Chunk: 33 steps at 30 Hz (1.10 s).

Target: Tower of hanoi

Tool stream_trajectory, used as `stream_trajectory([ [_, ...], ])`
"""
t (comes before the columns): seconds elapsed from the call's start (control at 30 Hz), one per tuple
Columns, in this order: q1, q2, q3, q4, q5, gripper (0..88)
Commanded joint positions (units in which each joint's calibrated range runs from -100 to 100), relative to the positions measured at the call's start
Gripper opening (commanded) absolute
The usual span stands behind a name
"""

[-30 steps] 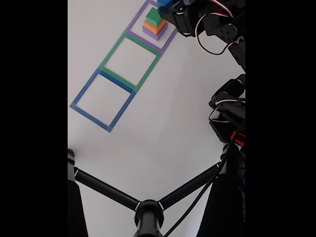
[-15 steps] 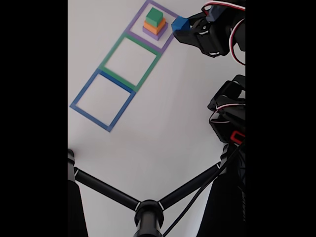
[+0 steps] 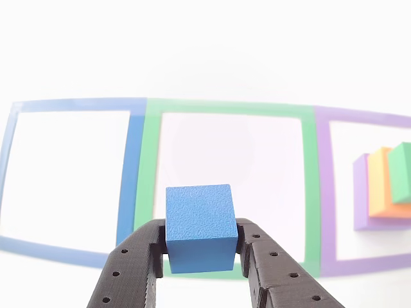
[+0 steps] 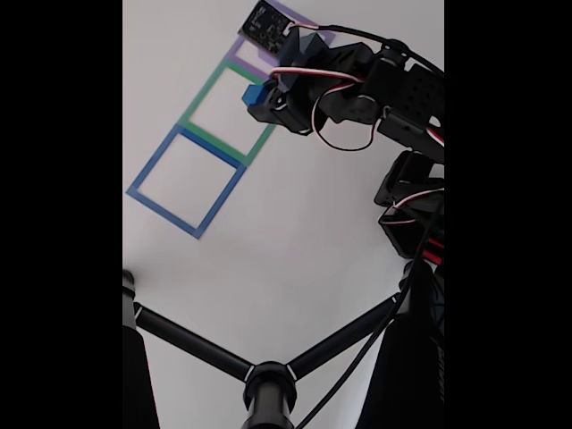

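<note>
My gripper [image 3: 203, 251] is shut on the small blue cube [image 3: 199, 227], its black fingers [image 3: 137, 263] pressing both sides. In the fixed view the gripper [image 4: 259, 98] carries the blue cube [image 4: 253, 93] above the green square outline [image 4: 197, 109]. The rest of the tower sits in the purple outline at the right of the other view: a purple slab [image 3: 361, 192], an orange block [image 3: 380, 183] on it, and a green block [image 3: 401, 172] on top. In the fixed view the arm hides that stack.
Three flat square outlines lie in a row on the white table: blue [image 3: 131, 173], green [image 3: 311, 186] and purple [image 3: 325, 212]. A black tripod [image 4: 268, 380] stands at the front of the fixed view. The arm's base [image 4: 416, 223] is at the right.
The gripper has swung with the blue cube from beside the purple outline leftward to over the green outline. The arm now covers the stack in the fixed view.
</note>
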Motion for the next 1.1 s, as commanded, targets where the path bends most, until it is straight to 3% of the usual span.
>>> stream_trajectory([
  [0.0, 0.3, 4.6, 8.5, -22.4, 0.6, 3.9],
  [0.4, 5.0, 24.0, 25.1, -69.7, 0.6, 4.4],
  [0.77, 4.8, 36.0, 31.4, -88.9, 0.6, 4.7],
  [1.07, 4.7, 45.7, 29.5, -96.1, 0.6, 4.7],
])
